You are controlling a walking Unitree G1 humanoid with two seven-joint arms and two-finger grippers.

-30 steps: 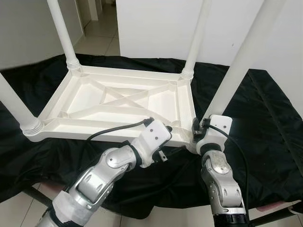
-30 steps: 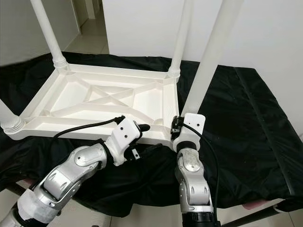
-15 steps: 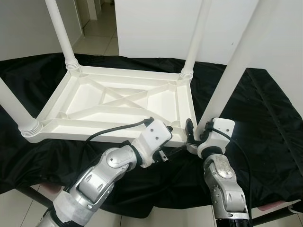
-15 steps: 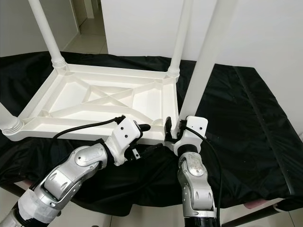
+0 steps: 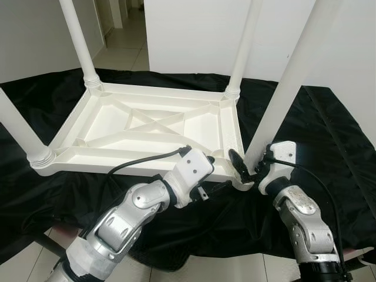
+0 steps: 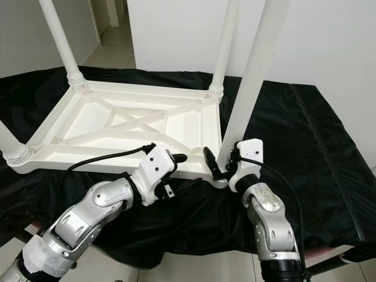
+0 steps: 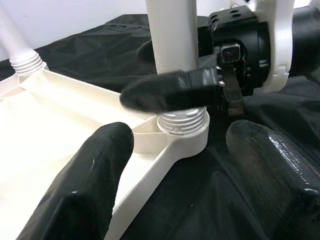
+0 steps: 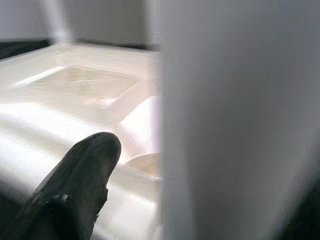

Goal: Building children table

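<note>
A white plastic children's table (image 5: 147, 126) lies upside down on a black cloth, with its legs standing up. The near right leg (image 5: 288, 82) sits in its threaded corner socket (image 7: 182, 120), leaning slightly. My right gripper (image 5: 249, 167) is open around this leg just above the socket; one black finger (image 7: 170, 92) crosses its front and the other passes behind it. My left gripper (image 5: 216, 173) is open at the table's front edge. Its two fingers (image 7: 95, 170) straddle the same corner without touching the leg.
The black cloth (image 5: 329, 129) covers the work surface, whose front edge drops off just in front of my arms. Three other legs (image 5: 79, 41) stand at the remaining corners. White walls and a tiled floor lie behind.
My right forearm has swung out to the right and its wrist has turned around the base of the leg with its fingers open. The left arm has stayed put.
</note>
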